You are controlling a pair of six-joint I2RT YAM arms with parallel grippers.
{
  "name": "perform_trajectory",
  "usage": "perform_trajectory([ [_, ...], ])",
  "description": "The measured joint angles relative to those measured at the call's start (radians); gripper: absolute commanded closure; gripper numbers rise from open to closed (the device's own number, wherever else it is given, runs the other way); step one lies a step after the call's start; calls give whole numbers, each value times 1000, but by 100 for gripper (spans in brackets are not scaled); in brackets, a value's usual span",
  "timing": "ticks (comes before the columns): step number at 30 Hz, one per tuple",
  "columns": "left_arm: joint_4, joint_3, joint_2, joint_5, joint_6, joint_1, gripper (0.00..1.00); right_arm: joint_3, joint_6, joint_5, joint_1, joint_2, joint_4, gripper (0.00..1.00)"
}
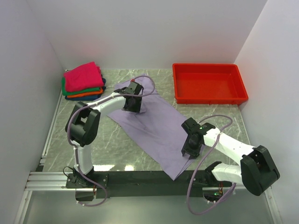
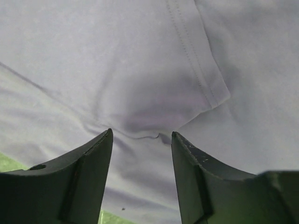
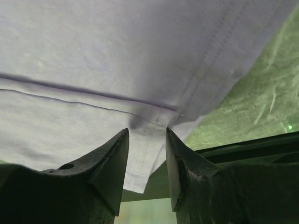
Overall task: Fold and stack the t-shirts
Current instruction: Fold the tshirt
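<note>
Lavender t-shirt (image 1: 154, 126) lies flat and unfolded, diagonal across the counter (image 1: 117, 144), its near corner over the black front rail (image 1: 140, 178). Left tool (image 1: 132, 103) sits on its far end beside a sleeve: jaws apart, tips on cloth, small pucker between, not clamped. Right tool (image 1: 190, 150) is at the right hem: jaws apart, tips on cloth. Both arms overlie the shirt. Folded stack (image 1: 83, 80) sits far-left, magenta on top. Red tray (image 1: 210, 99) far-right, well apart.
</note>
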Motion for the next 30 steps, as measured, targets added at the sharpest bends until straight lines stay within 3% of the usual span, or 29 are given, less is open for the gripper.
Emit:
perform_trajectory([
  [6,-23,21,46,0,6,-25,41,-5,19,13,0,-17,-16,55],
  [16,-20,46,56,6,37,-66,26,-5,25,16,0,-26,-21,55],
  [24,2,117,134,-4,60,-95,27,-5,24,15,0,-30,-23,55],
  [30,5,145,173,-20,63,-105,35,-13,25,15,0,-54,-27,55],
])
